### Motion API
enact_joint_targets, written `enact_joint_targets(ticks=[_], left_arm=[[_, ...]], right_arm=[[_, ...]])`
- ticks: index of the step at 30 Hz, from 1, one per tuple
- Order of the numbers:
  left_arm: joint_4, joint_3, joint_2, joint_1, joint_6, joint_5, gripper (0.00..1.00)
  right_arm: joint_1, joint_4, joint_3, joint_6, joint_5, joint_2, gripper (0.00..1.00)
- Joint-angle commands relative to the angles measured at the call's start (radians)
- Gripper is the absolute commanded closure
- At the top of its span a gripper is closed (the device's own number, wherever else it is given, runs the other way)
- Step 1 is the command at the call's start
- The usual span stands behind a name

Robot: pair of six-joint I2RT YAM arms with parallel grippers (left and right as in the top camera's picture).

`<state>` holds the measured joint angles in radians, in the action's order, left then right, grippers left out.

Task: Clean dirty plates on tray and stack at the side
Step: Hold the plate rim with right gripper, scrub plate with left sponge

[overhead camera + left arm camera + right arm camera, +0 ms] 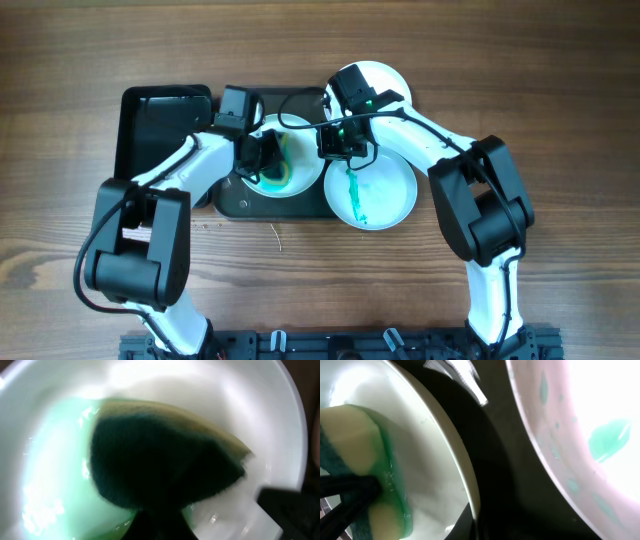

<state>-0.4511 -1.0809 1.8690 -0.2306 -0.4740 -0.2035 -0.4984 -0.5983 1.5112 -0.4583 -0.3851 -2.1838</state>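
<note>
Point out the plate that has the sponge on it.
The middle white plate on the tray, under the left tool: its sponge presses there. The pale blue plate and the far white plate carry no sponge.

Overhead view was evenly lit and pretty sharp, with just soft shadows under the arms point(190, 165) on the counter point(560, 120). Both wrist cams sat way too close, so everything went mushy. On the left wrist the sponge point(160, 460) was a dark blur and the white plate point(150, 380) blew out along its rim. On the right wrist the smeared plate point(600, 400) was washed out by glare, probably from a ceiling light.
</note>
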Motion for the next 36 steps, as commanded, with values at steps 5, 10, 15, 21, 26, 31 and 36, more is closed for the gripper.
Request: enact_joint_targets(ticks=[5, 10, 15, 21, 26, 31, 36], left_arm=[[-0.158, -0.027, 0.042, 0.002, -0.163, 0.441, 0.96], [-0.202, -0.027, 0.042, 0.002, -0.08, 0.127, 0.96], [-0.092, -0.027, 0.042, 0.002, 0.104, -0.397, 0.96], [-0.022, -0.027, 0.042, 0.003, 0.045, -0.261, 0.96], [-0.013, -0.027, 0.042, 0.003, -0.046, 0.11, 0.96], [-0.058, -0.027, 0.042, 0.003, -0.147, 0.396, 0.96], [-0.16, -0.028, 0.042, 0.002, -0.198, 0.487, 0.96]], right_arm=[[-0.013, -0.008, -0.034, 0.014, -0.001, -0.034, 0.96], [-0.013, -0.009, -0.034, 0.014, -0.001, -0.034, 0.96], [-0.013, -0.01, -0.034, 0.015, -0.002, -0.034, 0.96], [-0.013, -0.016, -0.034, 0.014, -0.001, -0.034, 0.96], [-0.013, -0.016, -0.034, 0.014, -0.001, -0.034, 0.96], [-0.013, -0.016, -0.034, 0.014, 0.0, -0.034, 0.96], [-0.013, -0.013, -0.034, 0.014, 0.0, -0.034, 0.96]])
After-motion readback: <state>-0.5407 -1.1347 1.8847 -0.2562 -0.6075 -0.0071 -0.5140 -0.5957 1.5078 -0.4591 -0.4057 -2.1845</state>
